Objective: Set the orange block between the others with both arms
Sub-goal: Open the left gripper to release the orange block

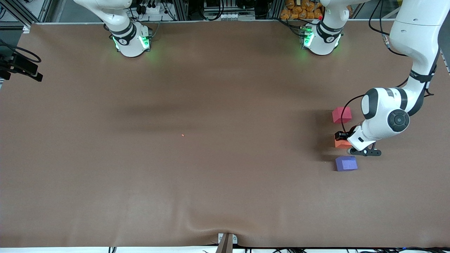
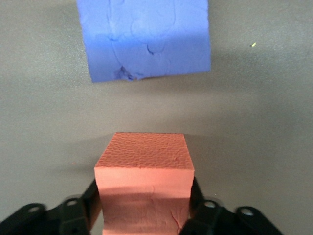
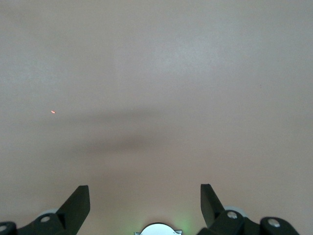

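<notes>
— Now, what am I looking at on the front view?

— I am watching the left gripper sitting low at the left arm's end of the table, with the orange block between its fingers. The block is lying in the gap between the pinkish-red cube and the purple-blue cube.

— Is it gripping?

— I am seeing the fingers flanking the block's sides in the left wrist view, but I cannot tell whether they are pressing or parting. The right gripper is waiting up above bare table, jaws standing wide and holding nothing.

— What is worrying you?

— I am judging the risk to be in the release. If foam is sticking to a finger as the arm is lifting, the block is going to drag out of line or tip. The purple-blue cube is also lying near, so a sideways pull could nudge it.
</notes>
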Tool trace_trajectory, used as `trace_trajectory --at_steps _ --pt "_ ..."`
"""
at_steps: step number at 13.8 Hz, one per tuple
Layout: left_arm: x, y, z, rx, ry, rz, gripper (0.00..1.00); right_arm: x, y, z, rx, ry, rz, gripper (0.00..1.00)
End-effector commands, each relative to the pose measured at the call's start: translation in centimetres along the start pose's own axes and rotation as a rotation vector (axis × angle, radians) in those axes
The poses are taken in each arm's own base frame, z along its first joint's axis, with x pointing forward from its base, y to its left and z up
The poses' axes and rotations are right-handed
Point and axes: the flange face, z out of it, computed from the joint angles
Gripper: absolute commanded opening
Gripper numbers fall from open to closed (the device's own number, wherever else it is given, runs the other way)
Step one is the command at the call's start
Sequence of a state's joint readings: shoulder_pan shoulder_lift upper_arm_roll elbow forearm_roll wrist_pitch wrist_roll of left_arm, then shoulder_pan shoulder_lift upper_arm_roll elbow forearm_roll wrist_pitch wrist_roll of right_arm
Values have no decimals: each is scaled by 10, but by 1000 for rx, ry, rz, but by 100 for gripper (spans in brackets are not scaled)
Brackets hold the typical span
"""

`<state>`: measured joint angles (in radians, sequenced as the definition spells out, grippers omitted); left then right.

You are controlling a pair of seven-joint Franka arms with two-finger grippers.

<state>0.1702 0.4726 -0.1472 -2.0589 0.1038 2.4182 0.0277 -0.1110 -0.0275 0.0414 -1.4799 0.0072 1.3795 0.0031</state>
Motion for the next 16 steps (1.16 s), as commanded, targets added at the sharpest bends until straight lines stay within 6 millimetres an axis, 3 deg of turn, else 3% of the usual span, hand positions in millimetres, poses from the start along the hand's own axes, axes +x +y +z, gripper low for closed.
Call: trace_trajectory --at_steps 1,4,9,12,15,16 --pt "-1 -1 -12 21 13 2 100 -1 0 -2 -6 -2 14 100" --pt "1 3 -60 42 19 11 100 -1 -1 -2 -6 -2 13 100" --pt "20 16 -217 77 78 23 100 2 -1 2 -6 -10 13 100" --pt "12 35 -318 81 112 30 100 3 -1 3 -4 -11 13 100" --pt "10 35 -394 60 218 16 100 3 -1 3 -4 -11 13 100" --pt "7 39 -403 22 221 12 100 3 -1 3 -4 -11 13 100"
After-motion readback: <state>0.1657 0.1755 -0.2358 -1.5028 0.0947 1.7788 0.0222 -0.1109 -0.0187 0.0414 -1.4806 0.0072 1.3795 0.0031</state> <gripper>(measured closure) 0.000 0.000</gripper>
